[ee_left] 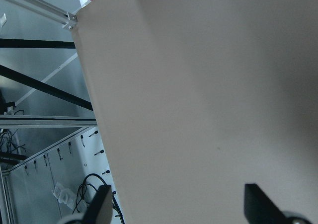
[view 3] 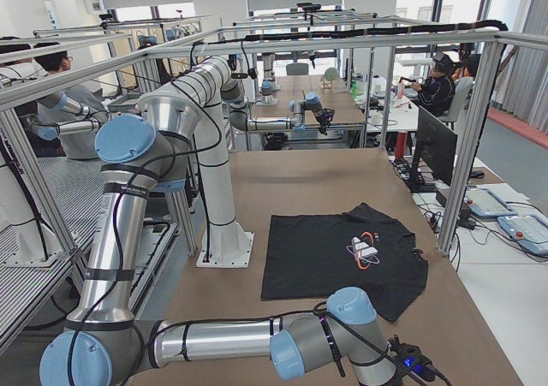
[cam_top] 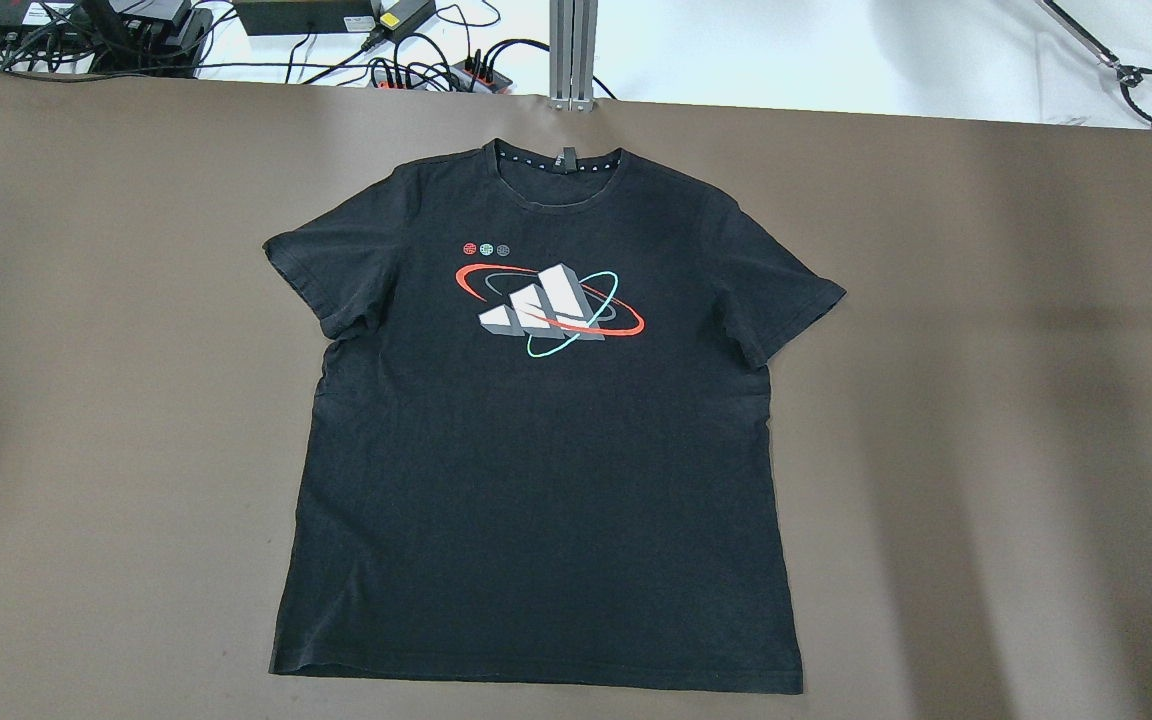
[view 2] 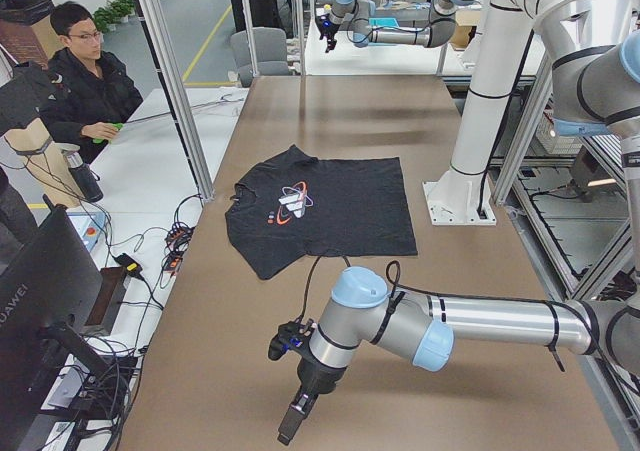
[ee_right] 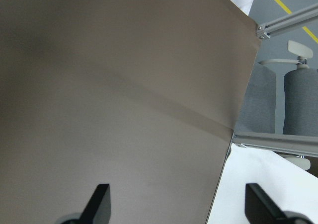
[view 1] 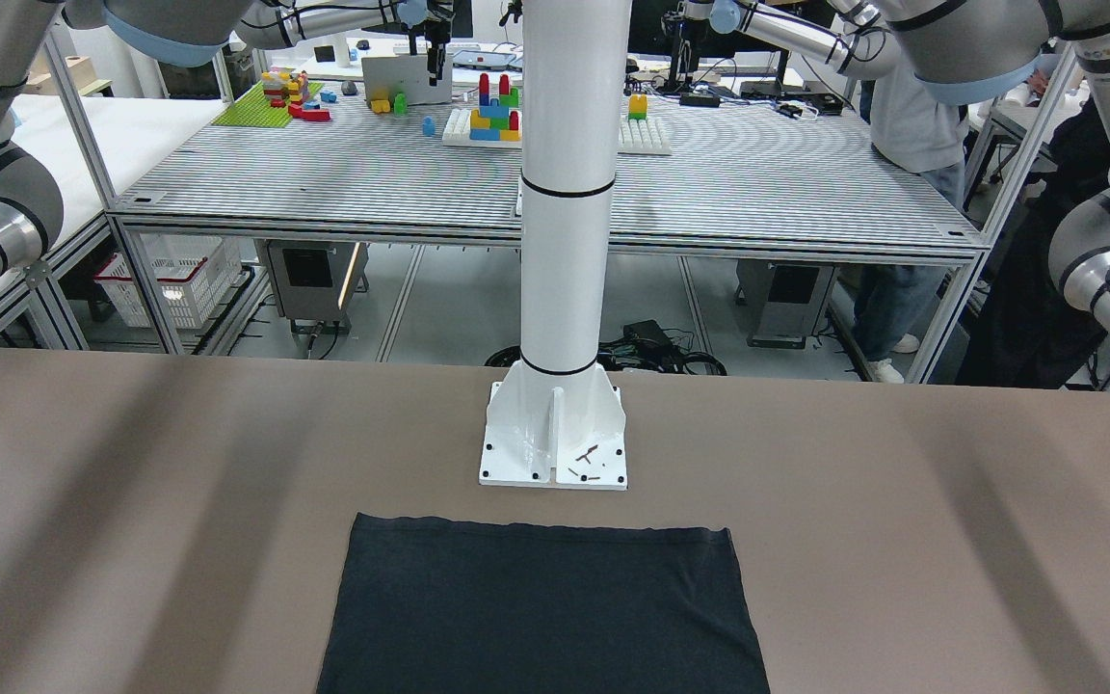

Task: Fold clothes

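The brown-covered worktop (cam_top: 86, 400) carries the one thing of the task, the black T-shirt (cam_top: 536, 450). It lies flat and print-up at the worktop's middle, with its collar toward the far edge. Its hem lies toward the robot's edge, just short of the white pillar (view 1: 565, 193) and its base plate (view 1: 553, 463). No fold is made yet.

The left claw (ee_left: 180, 206) hangs spread over bare worktop near a left-end corner. The right claw (ee_right: 181, 206) is likewise spread near a right-end corner. Both are well apart from the shirt.

The reach likely comes first. Each claw should go to its own side and pinch only sleeve (cam_top: 321, 275) fabric, never the worktop's covering. Lifting both sides evenly should keep the crease straight.
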Tool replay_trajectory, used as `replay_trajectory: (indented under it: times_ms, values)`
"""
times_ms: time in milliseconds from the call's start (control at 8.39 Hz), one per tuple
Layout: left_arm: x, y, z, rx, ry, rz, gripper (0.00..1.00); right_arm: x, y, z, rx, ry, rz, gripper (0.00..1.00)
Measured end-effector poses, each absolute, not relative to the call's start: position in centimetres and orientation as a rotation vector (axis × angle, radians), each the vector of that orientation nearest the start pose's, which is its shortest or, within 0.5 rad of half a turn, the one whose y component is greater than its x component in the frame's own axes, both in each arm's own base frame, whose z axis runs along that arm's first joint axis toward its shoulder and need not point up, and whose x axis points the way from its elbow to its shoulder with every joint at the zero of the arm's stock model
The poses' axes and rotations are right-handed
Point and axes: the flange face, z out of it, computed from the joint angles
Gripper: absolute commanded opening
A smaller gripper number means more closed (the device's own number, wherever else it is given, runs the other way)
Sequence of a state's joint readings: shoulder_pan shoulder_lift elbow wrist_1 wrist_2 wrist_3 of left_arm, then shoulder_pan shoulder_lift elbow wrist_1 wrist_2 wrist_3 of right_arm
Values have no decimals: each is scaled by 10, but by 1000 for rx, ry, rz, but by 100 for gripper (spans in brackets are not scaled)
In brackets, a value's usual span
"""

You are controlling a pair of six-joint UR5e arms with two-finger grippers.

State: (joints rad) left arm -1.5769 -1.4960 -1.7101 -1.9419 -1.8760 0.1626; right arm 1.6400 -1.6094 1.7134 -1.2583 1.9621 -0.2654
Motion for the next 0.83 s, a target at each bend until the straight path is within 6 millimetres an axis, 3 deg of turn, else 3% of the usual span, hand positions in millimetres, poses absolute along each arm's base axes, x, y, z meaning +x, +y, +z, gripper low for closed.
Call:
replay_trajectory:
  times_ms: [596, 834]
  values:
    - [-113, -492, 605, 455, 188, 195, 93, 125, -493, 594, 485, -317, -260, 95]
    - [-113, -493, 605, 457, 191, 193, 93, 99, -505, 582, 483, -367, -188, 95]
